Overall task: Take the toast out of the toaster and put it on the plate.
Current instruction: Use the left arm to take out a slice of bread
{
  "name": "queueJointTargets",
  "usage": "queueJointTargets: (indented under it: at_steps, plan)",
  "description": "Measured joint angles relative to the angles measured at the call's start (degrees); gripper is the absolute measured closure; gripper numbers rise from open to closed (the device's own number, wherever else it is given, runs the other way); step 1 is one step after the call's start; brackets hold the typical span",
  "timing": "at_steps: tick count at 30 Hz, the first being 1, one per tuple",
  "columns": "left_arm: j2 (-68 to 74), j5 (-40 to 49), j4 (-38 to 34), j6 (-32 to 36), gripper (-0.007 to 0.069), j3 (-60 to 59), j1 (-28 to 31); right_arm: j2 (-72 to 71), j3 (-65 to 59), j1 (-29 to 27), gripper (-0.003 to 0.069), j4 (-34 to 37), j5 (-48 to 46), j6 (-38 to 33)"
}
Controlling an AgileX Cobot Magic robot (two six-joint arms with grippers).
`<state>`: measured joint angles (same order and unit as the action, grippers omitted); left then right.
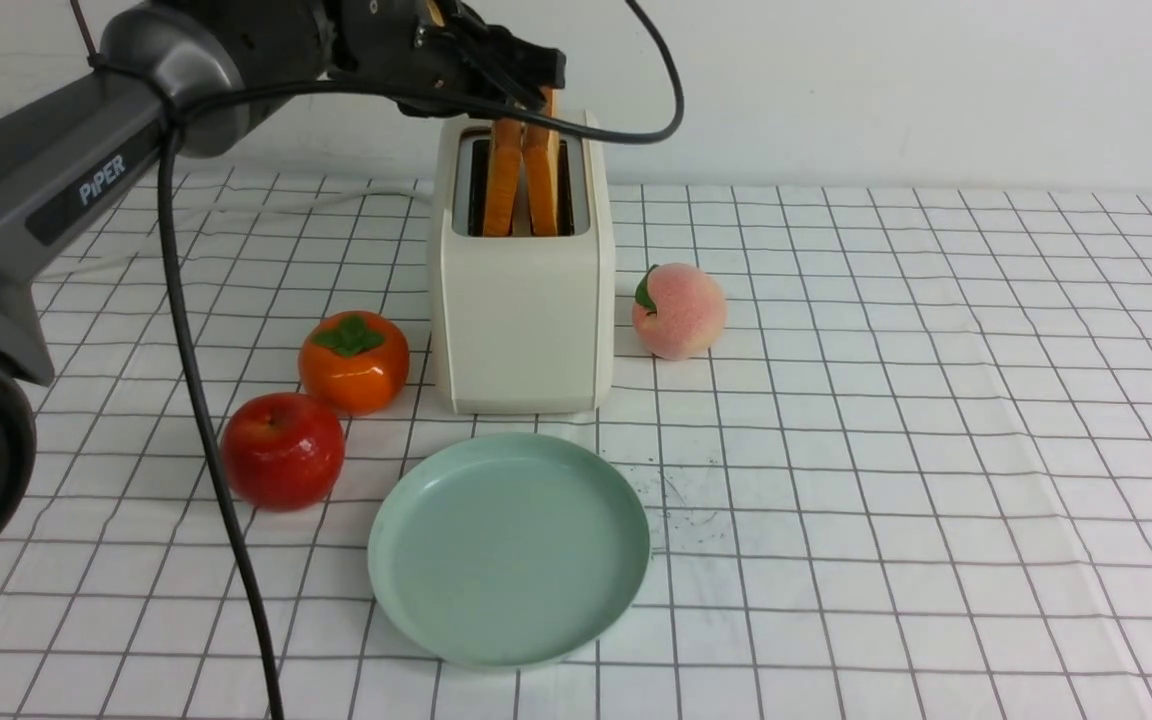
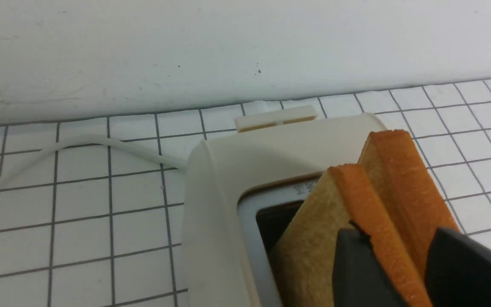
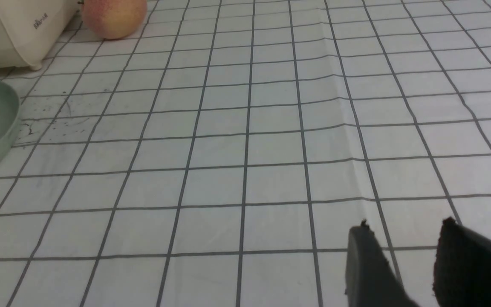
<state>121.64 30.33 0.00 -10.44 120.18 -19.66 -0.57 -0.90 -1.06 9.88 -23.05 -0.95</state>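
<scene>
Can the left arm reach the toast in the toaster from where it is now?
Yes, it looks so: the left gripper is already at the toaster's top, its fingers on either side of one toast slice, though the neighbouring slice leaves little room.

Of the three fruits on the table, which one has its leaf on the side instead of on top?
The fuzzy pink-and-yellow peach, right of the toaster: its green leaf hangs at its left side.
</scene>
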Motion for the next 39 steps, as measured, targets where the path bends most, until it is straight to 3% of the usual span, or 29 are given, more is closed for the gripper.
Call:
queueJointTargets:
  at_steps: [28, 39]
  plan:
    - [1.45, -1.32, -2.37, 0.0, 0.0386, 0.0, 0.0, 0.0, 0.0, 0.0, 0.0419, 0.0, 0.0, 0.0]
    - [1.56, -0.84, -2.55, 0.0, 0.0287, 0.0, 0.0, 0.0, 0.0, 0.0, 0.0419, 0.0, 0.0, 0.0]
